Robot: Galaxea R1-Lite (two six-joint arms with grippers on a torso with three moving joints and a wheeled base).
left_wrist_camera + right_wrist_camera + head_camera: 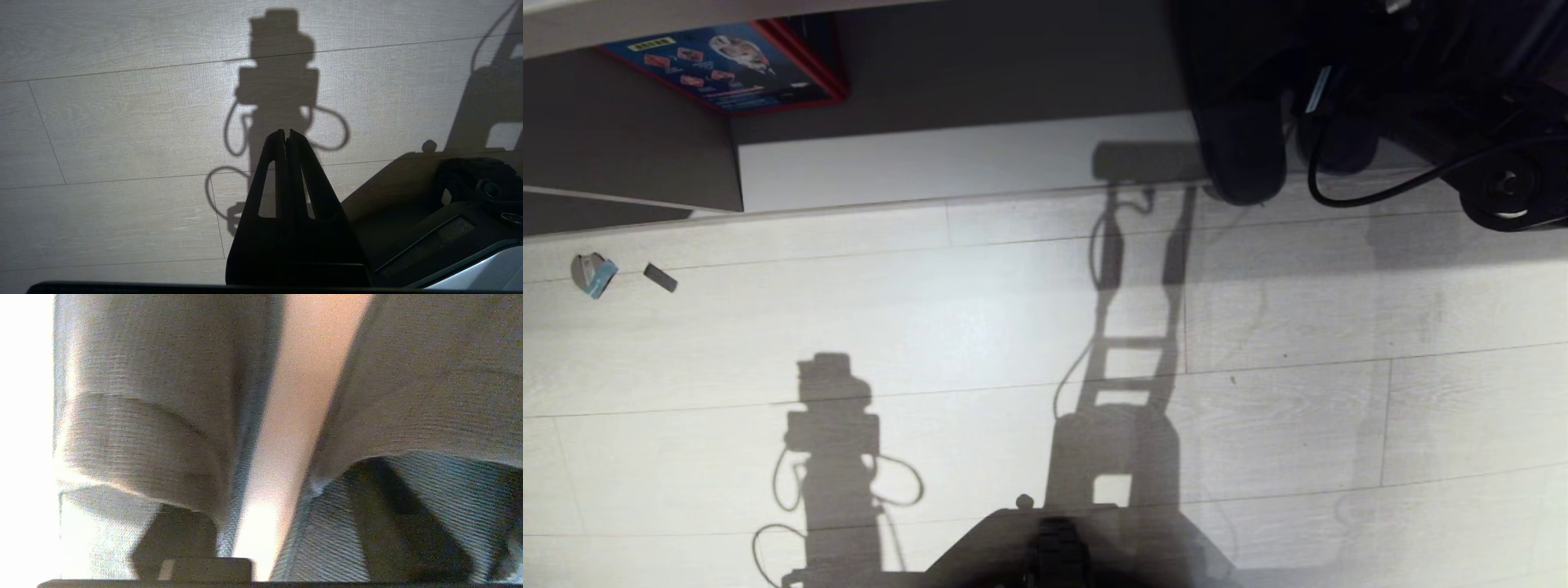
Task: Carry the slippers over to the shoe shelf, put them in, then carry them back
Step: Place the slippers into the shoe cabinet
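Note:
The slippers fill the right wrist view as two grey slides side by side, one strap [143,416] and the other strap [429,375], with ribbed insoles and a bright gap between them. My right gripper [282,498] is open. One dark finger [175,539] lies under the first strap, and the other reaches under the second. In the head view my right arm [1339,82] reaches to the far right against the taupe furniture [1013,65]. I cannot tell whether that is the shoe shelf. My left gripper [287,132] hangs shut and empty over the floor.
A pale panel [931,163] runs along the foot of the furniture, with a red-and-blue box [727,65] at the far left. A small blue-grey scrap [595,273] and a dark chip [660,278] lie on the pale plank floor. My base [1054,547] is at the near edge.

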